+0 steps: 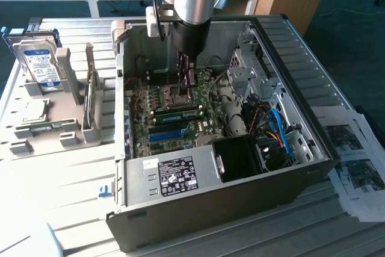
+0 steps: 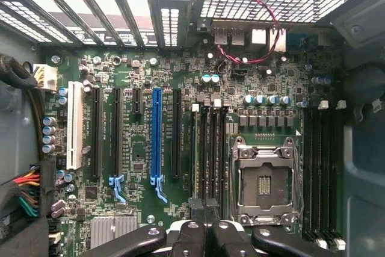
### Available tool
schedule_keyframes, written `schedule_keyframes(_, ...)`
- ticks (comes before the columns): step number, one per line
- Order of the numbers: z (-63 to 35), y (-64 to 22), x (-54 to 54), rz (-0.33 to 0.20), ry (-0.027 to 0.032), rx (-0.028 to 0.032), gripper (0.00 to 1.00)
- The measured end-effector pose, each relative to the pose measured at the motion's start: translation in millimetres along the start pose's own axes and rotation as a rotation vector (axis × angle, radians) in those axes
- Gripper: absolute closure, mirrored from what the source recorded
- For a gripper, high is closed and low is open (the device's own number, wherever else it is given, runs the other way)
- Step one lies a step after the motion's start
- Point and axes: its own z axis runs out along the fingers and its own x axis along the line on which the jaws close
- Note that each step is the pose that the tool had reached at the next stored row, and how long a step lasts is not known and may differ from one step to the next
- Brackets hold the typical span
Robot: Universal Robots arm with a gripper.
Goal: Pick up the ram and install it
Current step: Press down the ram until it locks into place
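While the black gripper [image 1: 187,71], fingers closed, hovers beside the square metal CPU socket [image 2: 264,186], the long green ram stick [image 1: 179,114] appears seated near that socket; any pressing should stay vertical.

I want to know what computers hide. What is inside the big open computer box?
Inside the computer case lies a green motherboard with a blue slot, an empty processor socket, a ram stick and coloured cables. The gripper covers part of the board.
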Motion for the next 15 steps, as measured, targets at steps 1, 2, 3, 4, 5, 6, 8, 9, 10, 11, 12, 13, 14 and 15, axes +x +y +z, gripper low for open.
schedule_keyframes(1,-1.1,0.0,-0.1,0.000,0.0000,0.0000,0.90)
schedule_keyframes(2,-2.3,0.1,-0.2,0.000,0.0000,0.0000,0.90)
schedule_keyframes(3,-3.5,0.1,-0.3,0.000,-0.0001,0.0000,0.90)
schedule_keyframes(4,-4.6,0.1,-0.4,0.000,0.0000,0.0000,0.90)
schedule_keyframes(5,-5.7,0.1,-0.4,0.000,0.0000,0.0000,0.90)
schedule_keyframes(6,-6.8,0.2,-0.5,0.000,0.0000,0.0000,0.90)
schedule_keyframes(8,-7.9,0.2,-0.6,0.000,-0.0001,0.0000,0.90)
schedule_keyframes(9,-7.9,0.2,-0.6,0.000,-0.0001,0.0001,0.90)
schedule_keyframes(10,-8.0,0.2,-0.7,0.000,-0.0001,0.0001,0.90)
schedule_keyframes(11,-8.0,0.2,-0.6,0.000,0.0001,0.0000,0.90)
schedule_keyframes(12,-8.1,0.2,-0.6,0.000,0.0001,0.0000,0.90)
schedule_keyframes(13,-8.2,0.2,-0.6,0.000,0.0001,0.0000,0.90)
schedule_keyframes(14,-8.7,0.2,-0.6,0.000,0.0004,-0.0001,0.90)
schedule_keyframes(15,-9.1,0.2,-0.7,0.000,0.0004,-0.0001,0.90)
